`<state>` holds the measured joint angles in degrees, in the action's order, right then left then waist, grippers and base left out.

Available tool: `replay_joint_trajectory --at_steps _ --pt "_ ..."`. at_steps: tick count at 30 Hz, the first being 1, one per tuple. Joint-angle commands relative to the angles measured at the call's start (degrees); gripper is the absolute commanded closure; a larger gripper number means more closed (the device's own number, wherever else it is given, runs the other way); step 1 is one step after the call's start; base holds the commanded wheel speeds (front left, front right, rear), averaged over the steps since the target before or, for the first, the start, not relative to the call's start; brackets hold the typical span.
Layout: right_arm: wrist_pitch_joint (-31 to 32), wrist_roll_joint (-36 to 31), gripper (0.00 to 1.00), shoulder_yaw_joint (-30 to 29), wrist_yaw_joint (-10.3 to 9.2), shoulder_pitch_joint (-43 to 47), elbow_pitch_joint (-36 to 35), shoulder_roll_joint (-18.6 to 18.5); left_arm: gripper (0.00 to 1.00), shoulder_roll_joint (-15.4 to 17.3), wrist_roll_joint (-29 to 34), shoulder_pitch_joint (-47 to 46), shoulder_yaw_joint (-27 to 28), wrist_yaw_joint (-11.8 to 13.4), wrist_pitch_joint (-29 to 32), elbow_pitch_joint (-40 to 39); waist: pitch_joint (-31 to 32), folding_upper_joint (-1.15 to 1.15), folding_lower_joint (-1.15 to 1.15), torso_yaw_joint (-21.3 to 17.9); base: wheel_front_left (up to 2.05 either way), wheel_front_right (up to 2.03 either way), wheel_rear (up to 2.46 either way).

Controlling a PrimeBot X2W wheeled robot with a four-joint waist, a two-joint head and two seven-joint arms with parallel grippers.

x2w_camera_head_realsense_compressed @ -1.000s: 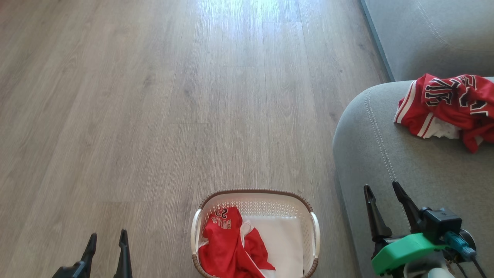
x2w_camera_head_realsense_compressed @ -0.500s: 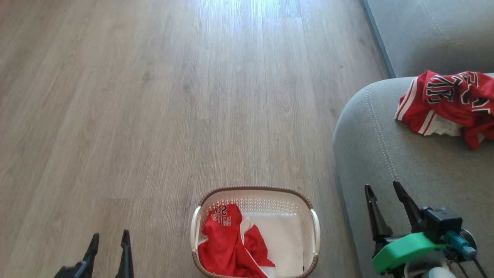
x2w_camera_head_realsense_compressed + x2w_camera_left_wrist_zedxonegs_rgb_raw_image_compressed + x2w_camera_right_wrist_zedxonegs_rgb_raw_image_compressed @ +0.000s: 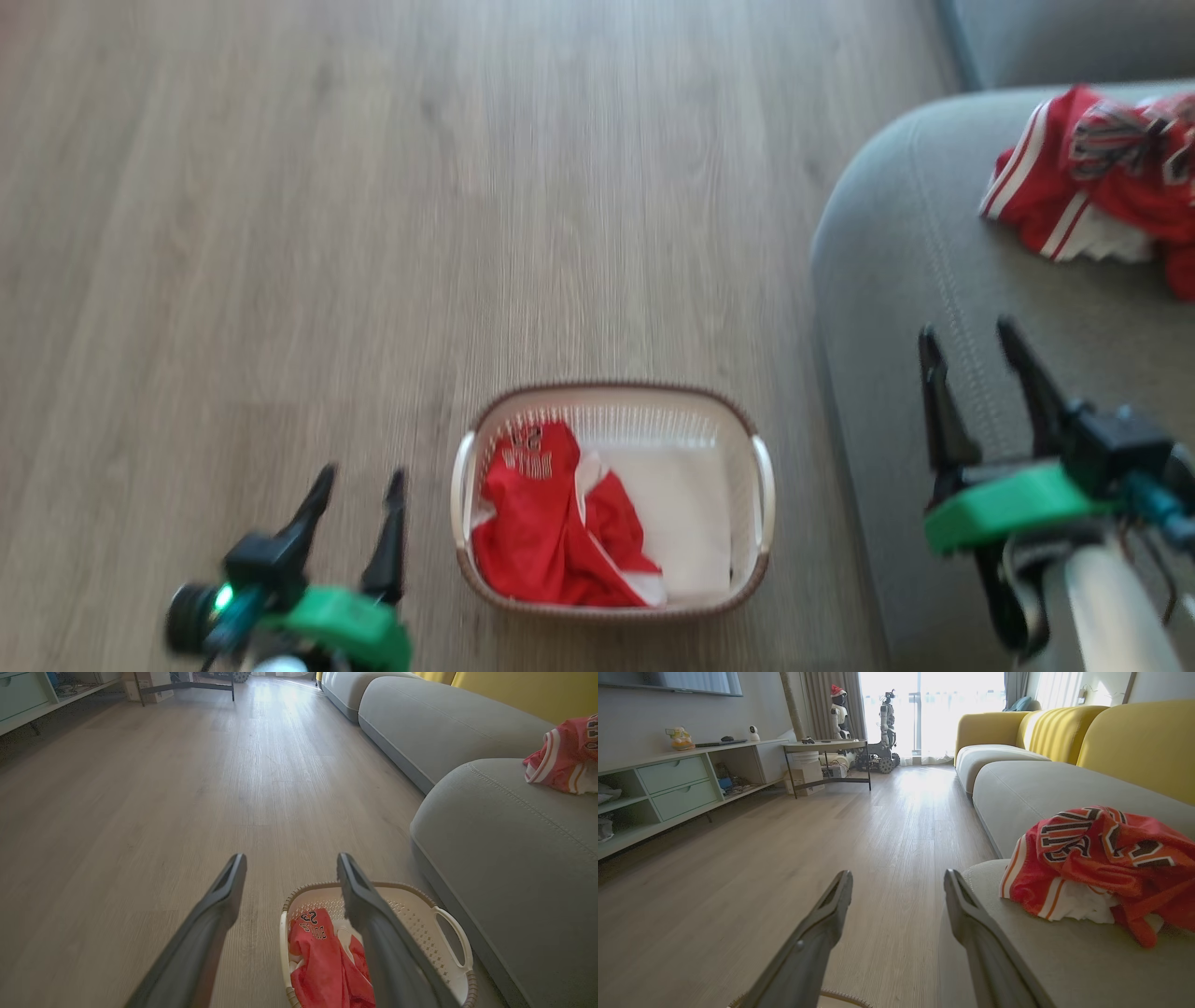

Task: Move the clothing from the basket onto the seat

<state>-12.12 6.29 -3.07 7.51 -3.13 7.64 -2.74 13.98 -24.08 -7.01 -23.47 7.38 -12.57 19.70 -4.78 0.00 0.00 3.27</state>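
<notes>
Two red pieces lie apart. A Bulls jersey [image 3: 551, 532] sits crumpled in the basket [image 3: 611, 385], just right of the left gripper [image 3: 361, 476], whose own finger hides part of it in the wrist view. Another red garment [image 3: 1092, 187] lies on the seat cushion [image 3: 896, 243], ahead-right of the right gripper [image 3: 966, 329], cut off at the frame edge. Both grippers gape wide, empty; the head view is blurred.

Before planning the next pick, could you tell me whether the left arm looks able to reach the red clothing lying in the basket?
Probably yes. The left gripper is open and empty, just to the left of the basket. The basket has no cover, and the red clothing lies exposed inside with nothing between them.
</notes>
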Motion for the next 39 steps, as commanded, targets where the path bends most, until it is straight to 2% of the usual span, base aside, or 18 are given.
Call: replay_joint_trajectory --at_steps 1,8,17,21,28,39 --pt "-0.7 -0.5 0.00 1.1 -0.02 -3.5 -2.6 -0.1 0.00 0.2 0.6 -3.8 1.3 -0.5 0.1 -0.6 -4.0 0.00 0.00 -1.2 0.00 0.00 0.00" --pt "-1.0 -1.8 0.00 -0.1 -0.02 -10.5 -5.1 -0.1 0.00 -3.9 2.8 -14.6 -3.5 -4.0 1.2 8.9 -13.4 0.00 0.00 -3.6 0.00 0.00 0.00" --pt "-1.9 -2.0 0.00 0.2 -0.02 -18.9 -7.1 -0.1 0.00 -9.0 5.1 -26.2 -9.1 -8.0 2.1 25.8 -23.8 0.00 0.00 -7.6 0.00 0.00 0.00" --pt "-2.3 -1.4 0.00 1.3 -0.02 -23.4 -9.0 -0.1 0.00 -10.1 5.4 -31.6 -10.4 -8.9 2.0 33.8 -29.7 0.00 0.00 -10.0 0.00 0.00 0.00" --pt "-2.7 -0.2 0.00 2.5 -0.02 -27.5 -11.9 -0.1 0.00 -10.7 5.3 -38.1 -11.6 -9.4 1.9 42.1 -36.6 0.00 0.00 -12.4 0.00 0.00 0.00" --pt "-2.9 0.9 0.00 6.5 -0.02 -30.8 -16.1 -0.1 0.00 -11.0 5.1 -43.9 -13.7 -8.7 3.4 49.9 -42.1 0.00 0.00 -15.0 0.00 0.00 0.00"
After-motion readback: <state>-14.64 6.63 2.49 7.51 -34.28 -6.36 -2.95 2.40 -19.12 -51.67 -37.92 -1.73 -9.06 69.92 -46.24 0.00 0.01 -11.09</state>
